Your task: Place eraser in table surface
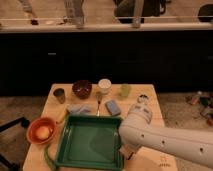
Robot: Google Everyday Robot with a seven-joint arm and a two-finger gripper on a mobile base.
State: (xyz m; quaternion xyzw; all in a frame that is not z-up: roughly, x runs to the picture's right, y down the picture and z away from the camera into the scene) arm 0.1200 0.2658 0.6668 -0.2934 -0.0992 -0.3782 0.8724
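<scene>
The gripper (128, 151) hangs, fingers slightly apart and nothing visibly pinched, over the green tray's (90, 142) near right edge, apparently because the blue-grey block, likely the eraser (113, 106), already lies on the table surface (150, 162) just beyond the tray.

One camera, perhaps head-mounted, looks down across the table surface (152, 107), the end effector (129, 152) close below.

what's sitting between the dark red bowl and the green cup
The white cup, in the camera view; the gripper hangs under the arm by the green tray's right edge.
</scene>
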